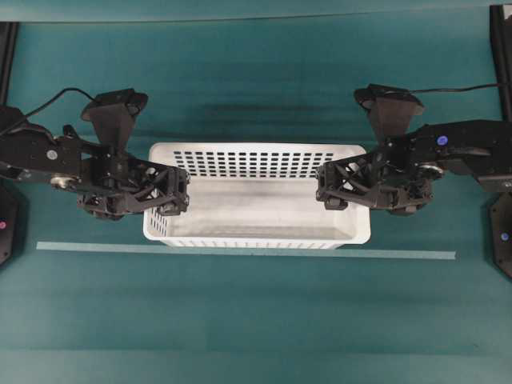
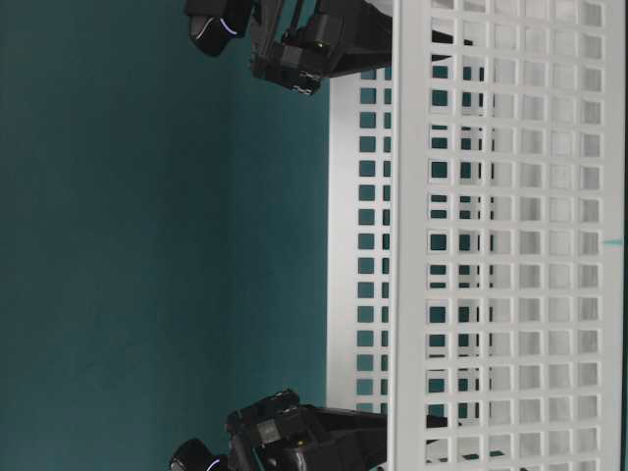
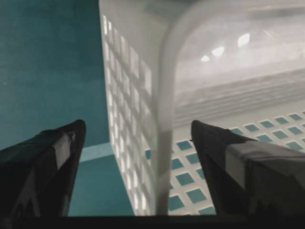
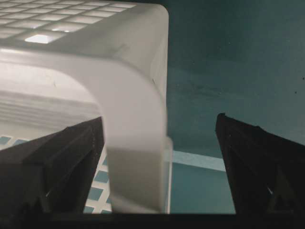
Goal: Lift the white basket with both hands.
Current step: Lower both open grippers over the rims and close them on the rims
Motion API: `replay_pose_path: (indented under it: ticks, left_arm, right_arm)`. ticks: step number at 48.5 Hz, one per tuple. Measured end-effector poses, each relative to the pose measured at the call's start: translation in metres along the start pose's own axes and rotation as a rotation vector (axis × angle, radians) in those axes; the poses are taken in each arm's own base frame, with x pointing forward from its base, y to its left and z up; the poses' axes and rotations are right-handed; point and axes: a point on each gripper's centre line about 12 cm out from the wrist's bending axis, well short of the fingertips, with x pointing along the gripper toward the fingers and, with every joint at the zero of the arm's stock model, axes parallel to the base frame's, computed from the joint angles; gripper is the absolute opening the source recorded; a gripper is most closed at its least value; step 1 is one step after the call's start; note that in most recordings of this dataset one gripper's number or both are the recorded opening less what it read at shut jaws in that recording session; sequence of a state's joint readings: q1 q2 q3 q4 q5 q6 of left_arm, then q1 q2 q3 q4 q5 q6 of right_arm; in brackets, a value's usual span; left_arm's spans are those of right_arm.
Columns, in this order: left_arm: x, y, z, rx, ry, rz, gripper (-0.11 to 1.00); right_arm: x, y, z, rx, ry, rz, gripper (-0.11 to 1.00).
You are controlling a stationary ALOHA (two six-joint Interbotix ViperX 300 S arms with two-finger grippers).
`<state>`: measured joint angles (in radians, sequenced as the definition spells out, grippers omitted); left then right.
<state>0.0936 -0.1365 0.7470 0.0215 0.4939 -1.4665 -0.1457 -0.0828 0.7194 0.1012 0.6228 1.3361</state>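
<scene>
A white basket [image 1: 256,196] is sitting at the centre of the overhead view on a teal surface [image 1: 256,320], its long sides running left to right. Its walls are pierced by rows of small rectangular holes, and its floor is solid. A pale strip of tape [image 1: 240,250] is lying on the surface just along the basket's lower edge.

The left hand [image 1: 178,194] is reaching in from the left side of the frame and is sitting over the basket's left short end. In the left wrist view its two dark fingers [image 3: 47,162] are standing spread wide, one outside the wall over the surface and the other inside over the basket floor, with the rounded rim between them. No finger is seen touching the rim.

The right hand [image 1: 326,190] is reaching in from the right side and is sitting over the right short end in the same way. In the right wrist view its fingers [image 4: 257,157] are also spread wide, straddling the thick white rim [image 4: 133,143], one inside and one outside.

In the table-level view, which is turned sideways, the basket is filling the right half of the frame.
</scene>
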Motion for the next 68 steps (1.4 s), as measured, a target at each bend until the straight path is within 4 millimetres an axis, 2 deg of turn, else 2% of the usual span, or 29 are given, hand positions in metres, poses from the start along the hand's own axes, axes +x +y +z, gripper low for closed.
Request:
replay_pose_path:
  ticks: [17, 20, 24, 28, 32, 35, 37, 68]
  left_arm:
    - [0.0048, 0.0032, 0.0000, 0.002, -0.001, -0.008, 0.87]
    - [0.0050, 0.0034, -0.0001, 0.000, -0.001, -0.009, 0.83]
    - [0.0057, 0.0040, -0.0006, 0.003, 0.000, -0.008, 0.70]
    - [0.0057, 0.0039, -0.0001, -0.001, -0.001, -0.009, 0.49]
    - [0.0068, 0.0038, -0.0001, -0.001, -0.001, -0.006, 0.24]
    - [0.0069, 0.0030, 0.0000, 0.002, -0.001, -0.006, 0.12]
    - [0.0071, 0.0026, 0.0000, 0.000, -0.001, -0.006, 0.08]
    - [0.0074, 0.0014, -0.0004, 0.000, 0.001, -0.006, 0.08]
  right_arm:
    - [0.0000, 0.0004, 0.0000, 0.010, 0.000, 0.003, 0.92]
    - [0.0005, 0.0002, 0.0001, 0.009, 0.000, 0.001, 0.91]
    - [0.0005, 0.0002, 0.0001, 0.011, 0.000, 0.001, 0.85]
    - [0.0010, 0.0013, 0.0002, 0.012, 0.001, 0.000, 0.68]
    - [0.0018, 0.0040, 0.0004, 0.014, 0.002, 0.002, 0.43]
    - [0.0023, 0.0062, 0.0015, 0.021, 0.004, 0.004, 0.26]
    - [0.0019, 0.0075, 0.0016, 0.021, 0.004, 0.006, 0.19]
    - [0.0027, 0.0088, 0.0022, 0.024, 0.005, 0.003, 0.19]
